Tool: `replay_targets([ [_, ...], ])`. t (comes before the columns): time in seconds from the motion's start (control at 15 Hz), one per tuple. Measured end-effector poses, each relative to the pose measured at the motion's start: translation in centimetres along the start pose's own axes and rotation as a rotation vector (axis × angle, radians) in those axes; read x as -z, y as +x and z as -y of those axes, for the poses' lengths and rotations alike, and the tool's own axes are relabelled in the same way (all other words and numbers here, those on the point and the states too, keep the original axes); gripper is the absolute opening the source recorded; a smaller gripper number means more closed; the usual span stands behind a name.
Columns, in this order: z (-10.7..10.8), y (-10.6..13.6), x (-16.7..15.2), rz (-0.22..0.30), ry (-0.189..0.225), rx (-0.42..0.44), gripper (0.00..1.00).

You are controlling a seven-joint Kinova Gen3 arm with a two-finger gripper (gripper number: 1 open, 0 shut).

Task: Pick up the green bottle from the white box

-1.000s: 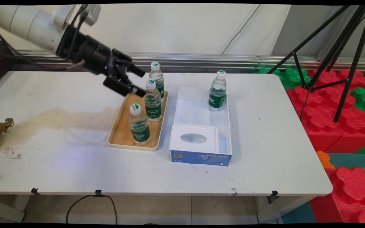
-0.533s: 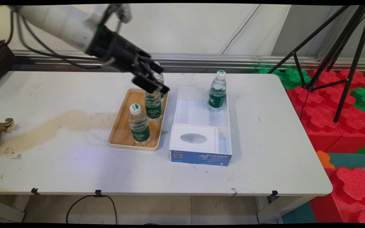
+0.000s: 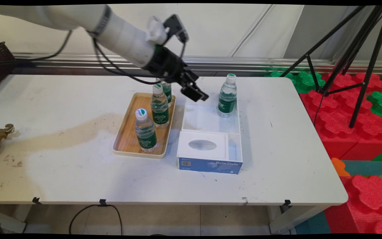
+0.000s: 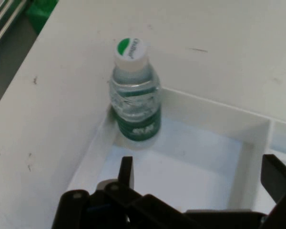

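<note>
The hand (image 3: 196, 94) — fingers spread, holding nothing — has swung from the tray (image 3: 128, 139) bottles across to the clear box (image 3: 211, 121), facing its lone bottle (image 3: 227, 96).

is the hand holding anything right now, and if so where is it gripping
Nothing is held. The hand is open and empty, hovering over the clear box, apart from the water bottle standing in the box's far corner.

My main cam sits above the near edge, looking across the table (image 3: 61, 179) to the wall. Hand cam looks close down at the bottle (image 4: 133, 95) (image 3: 227, 96) in the box (image 4: 214, 119) (image 3: 211, 119), seen by both.
</note>
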Motion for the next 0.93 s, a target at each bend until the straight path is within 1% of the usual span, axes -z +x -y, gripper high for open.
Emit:
replay_targets([
  [0.13,0.7,0.1,-2.5,0.0,0.016,0.011,1.0],
  [0.27,1.5,0.2,-5.2,-0.001,0.017,0.022,1.0],
  [0.4,2.3,0.3,-7.5,-0.009,-0.001,0.029,1.0],
  [0.67,4.3,0.5,-11.5,-0.041,-0.042,0.039,1.0],
  [0.93,6.4,0.4,-14.4,-0.072,-0.073,0.045,1.0],
])
